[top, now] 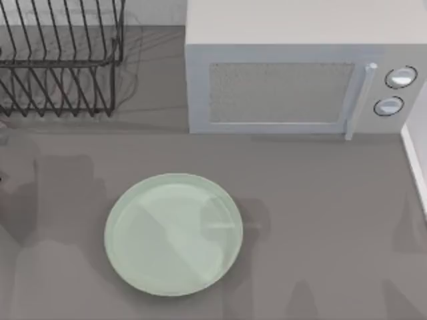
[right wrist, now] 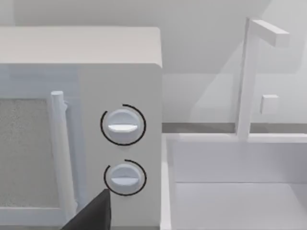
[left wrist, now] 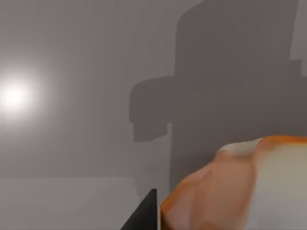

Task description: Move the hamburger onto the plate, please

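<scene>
The small orange-brown bun-like hamburger (left wrist: 230, 191) sits close beside the left arm's dark finger (left wrist: 144, 215); whether either arm's jaws are closed cannot be told. The pale mint-green round plate (top: 173, 233) lies bare on the grey counter (top: 320, 220).

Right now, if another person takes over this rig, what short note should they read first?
Left pincer: its wrist view shows the hamburger very close, beside a dark fingertip; I cannot tell whether it is gripped.
Right pincer: its wrist view faces the microwave knobs, with a sink beside the microwave; a dark fingertip shows, state unclear.
The plate sits on the table in front of the microwave, with nothing on it.
Done: nothing is on the plate yet.
Left: bring the hamburger over the plate and set it down.
</scene>
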{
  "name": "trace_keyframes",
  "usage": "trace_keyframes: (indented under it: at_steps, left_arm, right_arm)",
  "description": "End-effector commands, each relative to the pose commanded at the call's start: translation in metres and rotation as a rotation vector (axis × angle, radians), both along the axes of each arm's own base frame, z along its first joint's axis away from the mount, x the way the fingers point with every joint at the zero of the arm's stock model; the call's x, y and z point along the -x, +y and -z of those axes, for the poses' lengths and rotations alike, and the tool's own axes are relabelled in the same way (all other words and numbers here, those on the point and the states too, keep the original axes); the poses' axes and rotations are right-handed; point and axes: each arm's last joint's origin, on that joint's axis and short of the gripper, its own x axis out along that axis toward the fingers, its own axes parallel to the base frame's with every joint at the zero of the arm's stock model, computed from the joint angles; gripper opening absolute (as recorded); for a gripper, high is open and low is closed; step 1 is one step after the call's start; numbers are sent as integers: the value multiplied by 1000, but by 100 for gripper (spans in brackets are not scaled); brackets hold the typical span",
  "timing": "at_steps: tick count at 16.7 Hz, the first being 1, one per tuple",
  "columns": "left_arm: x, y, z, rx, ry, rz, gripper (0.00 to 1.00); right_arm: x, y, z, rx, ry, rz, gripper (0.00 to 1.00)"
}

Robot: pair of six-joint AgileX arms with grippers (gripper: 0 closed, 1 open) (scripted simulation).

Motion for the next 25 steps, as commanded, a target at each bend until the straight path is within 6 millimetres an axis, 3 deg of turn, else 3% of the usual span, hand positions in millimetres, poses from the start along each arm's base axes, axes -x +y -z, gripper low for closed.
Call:
trace_keyframes:
  at_steps: [9,14,16,18,20,22,25]
  left_arm:
    - [4,-1,-84,6,22,-1,0]
    - [3,-1,-83,5,24,1,0]
    - [0,-13,-82,4,25,34,0]
    - [-6,-39,-80,2,27,107,0]
    - [-11,-80,-77,-1,31,218,0]
    - [-8,-136,-72,-5,41,366,0]
    - [15,-222,-66,-12,51,600,0]
  right_arm:
    - [0,0,0,0,0,0,100]
    - [0,0,0,0,0,0,100]
    - [0,0,0,0,0,0,100]
    - [0,0,0,0,0,0,100]
    - [0,0,0,0,0,0,100]
    - [0,0,0,0,0,0,100]
    - [0,0,0,0,0,0,100]
